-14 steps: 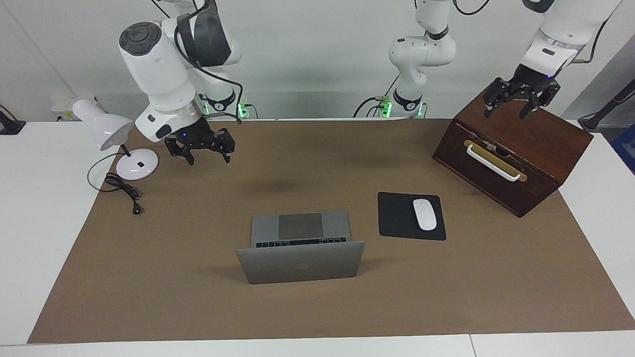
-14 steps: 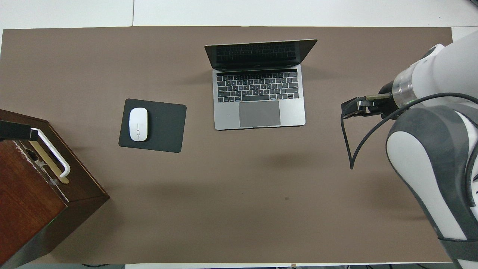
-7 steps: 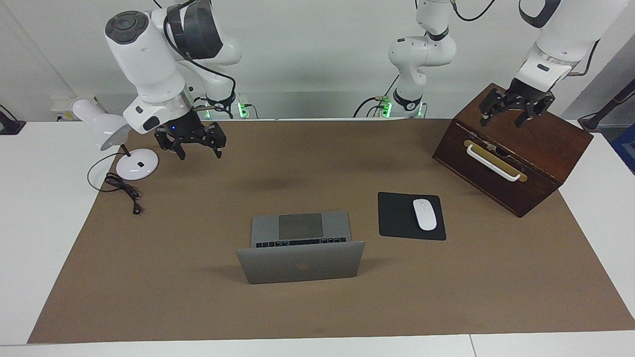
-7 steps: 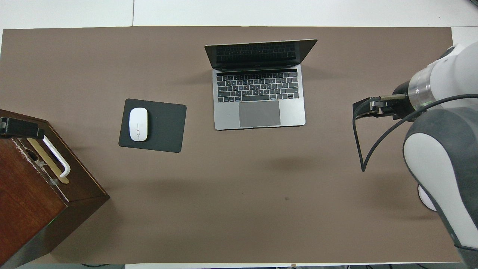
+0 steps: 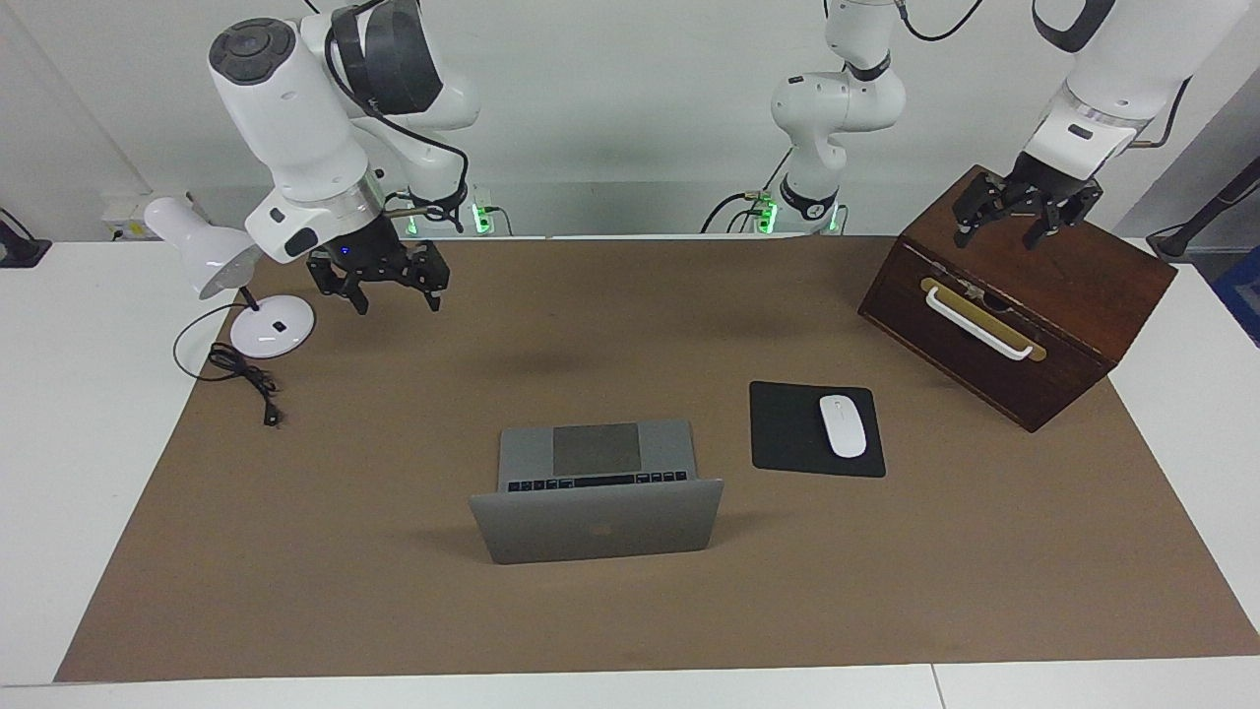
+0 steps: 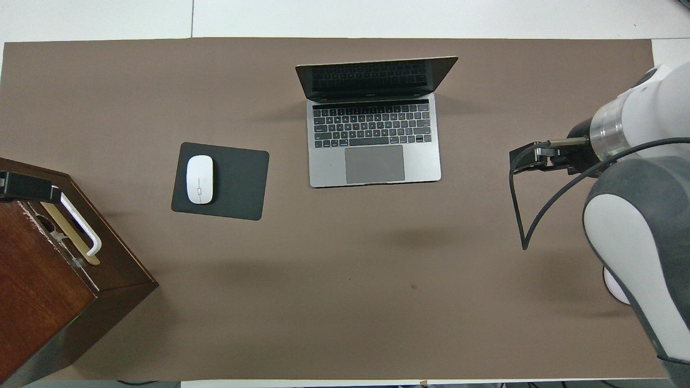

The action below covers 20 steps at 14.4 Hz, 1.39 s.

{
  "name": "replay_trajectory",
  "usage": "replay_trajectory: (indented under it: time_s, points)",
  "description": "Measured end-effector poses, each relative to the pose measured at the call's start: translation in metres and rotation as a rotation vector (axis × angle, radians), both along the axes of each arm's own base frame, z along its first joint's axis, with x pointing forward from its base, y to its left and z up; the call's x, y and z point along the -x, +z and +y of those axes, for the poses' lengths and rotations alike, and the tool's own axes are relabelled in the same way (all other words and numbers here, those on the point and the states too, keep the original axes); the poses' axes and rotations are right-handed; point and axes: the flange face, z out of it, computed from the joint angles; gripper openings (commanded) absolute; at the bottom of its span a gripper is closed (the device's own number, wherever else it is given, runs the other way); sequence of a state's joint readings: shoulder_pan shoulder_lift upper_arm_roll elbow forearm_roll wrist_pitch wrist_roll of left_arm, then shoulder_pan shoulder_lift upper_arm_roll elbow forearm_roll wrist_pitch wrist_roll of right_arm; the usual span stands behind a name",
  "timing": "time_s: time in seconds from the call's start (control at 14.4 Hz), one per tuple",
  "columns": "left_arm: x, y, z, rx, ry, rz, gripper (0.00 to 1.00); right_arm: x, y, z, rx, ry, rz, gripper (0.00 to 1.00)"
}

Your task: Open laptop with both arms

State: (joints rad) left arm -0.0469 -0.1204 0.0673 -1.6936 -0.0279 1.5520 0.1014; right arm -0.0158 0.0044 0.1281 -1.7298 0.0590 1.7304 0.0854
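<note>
Silver-grey laptop [image 5: 597,492] standing open on the brown mat [image 5: 394,591] that covers the white desk [image 5: 79,443], its lid raised with the dark logo turned away from the robots and its black keyboard and grey trackpad exposed toward them. All places are given relative to the laptop. Just beside it, toward the left arm's end of the desk, lies a black mouse pad [image 5: 787,433] carrying a white mouse [image 5: 843,425]. Nearer to the robots than the laptop and well apart from it, at the left arm's end, sits a dark wooden box [image 5: 1024,315] with a white handle [image 5: 979,325] on its front. At the right arm's end, nearer to the robots than the laptop, stands a white desk lamp [image 5: 212,256] with its black cord [image 5: 241,374] trailing over the mat's edge. The left claw [image 5: 1024,212] hangs over the top of the wooden box, well apart from the laptop, fingers spread and gripping nothing. The right claw [image 5: 379,281] hangs over bare mat beside the lamp, also well apart from the laptop, likewise spread wide with nothing between its fingers. In the overhead view only the edge of the left claw [image 6: 24,186] shows above the box, while the right claw [image 6: 531,159] appears side-on over the mat.
</note>
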Motion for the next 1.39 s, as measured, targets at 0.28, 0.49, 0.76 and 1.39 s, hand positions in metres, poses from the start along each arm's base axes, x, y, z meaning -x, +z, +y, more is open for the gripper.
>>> replay_trajectory:
  time_s: [0.28, 0.49, 0.76, 1.39]
  points:
    - [0.004, 0.01, 0.001, 0.001, 0.002, -0.019, 1.0, 0.0, 0.0, -0.002, 0.0, 0.018, -0.001, 1.0]
    - [0.007, 0.014, 0.002, 0.001, 0.003, -0.029, 1.0, 0.0, 0.0, -0.001, 0.0, 0.02, -0.001, 1.0]
    - [0.007, 0.015, -0.001, 0.0, -0.003, -0.029, 1.0, 0.0, -0.001, -0.004, 0.0, 0.015, 0.001, 1.0]
    - [0.008, 0.016, -0.006, -0.001, -0.013, -0.03, 1.0, -0.002, 0.005, -0.03, 0.0, -0.032, -0.01, 1.0]
